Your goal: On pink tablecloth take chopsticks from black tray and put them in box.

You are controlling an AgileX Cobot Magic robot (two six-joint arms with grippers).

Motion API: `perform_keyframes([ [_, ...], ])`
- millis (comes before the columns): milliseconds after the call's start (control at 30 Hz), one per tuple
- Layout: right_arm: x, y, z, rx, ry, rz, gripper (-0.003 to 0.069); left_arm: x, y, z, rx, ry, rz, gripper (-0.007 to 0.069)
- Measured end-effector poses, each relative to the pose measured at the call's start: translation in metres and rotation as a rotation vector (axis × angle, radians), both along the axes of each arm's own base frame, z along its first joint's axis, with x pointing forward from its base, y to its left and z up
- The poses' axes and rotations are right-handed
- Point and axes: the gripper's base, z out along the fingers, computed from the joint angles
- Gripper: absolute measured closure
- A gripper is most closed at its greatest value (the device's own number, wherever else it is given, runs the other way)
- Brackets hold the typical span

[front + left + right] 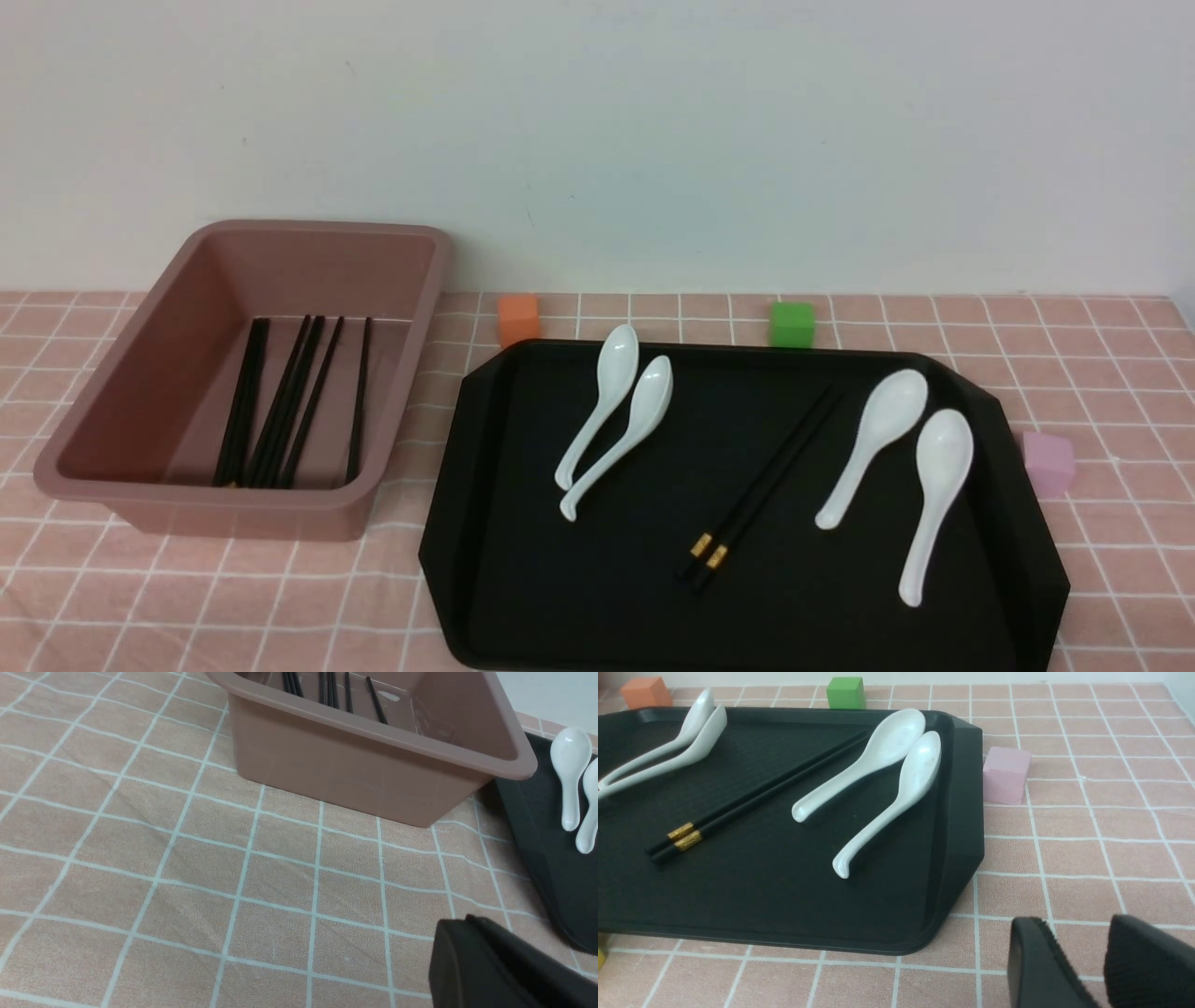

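One pair of black chopsticks [761, 485] with gold bands lies slantwise in the middle of the black tray [560, 597] on the pink tablecloth [233, 607]. Several more chopsticks [280, 411] lie inside the dusty-pink box [233, 509] at the left. Neither gripper shows in the front view. In the left wrist view my left gripper [460, 926] is shut and empty, low over the cloth in front of the box [355, 765]. In the right wrist view my right gripper [1078, 938] is open with only cloth between its fingers, off a corner of the tray [784, 896] and apart from the chopsticks [756, 795].
Several white soup spoons lie on the tray, a pair [607, 401] left of the chopsticks and a pair [896, 448] right of them. An orange cube [518, 319] and a green cube [792, 323] stand behind the tray. A pink cube [1047, 462] stands at its right edge.
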Motion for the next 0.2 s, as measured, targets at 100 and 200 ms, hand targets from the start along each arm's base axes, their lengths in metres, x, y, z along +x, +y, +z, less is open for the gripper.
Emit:
perform_keyframes([
  [100, 0.0, 0.0, 0.0, 0.0, 0.0, 0.0, 0.0419, 0.0, 0.0, 0.0, 0.0, 0.0, 0.0, 0.0608],
  [200, 0.0, 0.0, 0.0, 0.0, 0.0, 0.0, 0.0419, 0.0, 0.0, 0.0, 0.0, 0.0, 0.0, 0.0606],
])
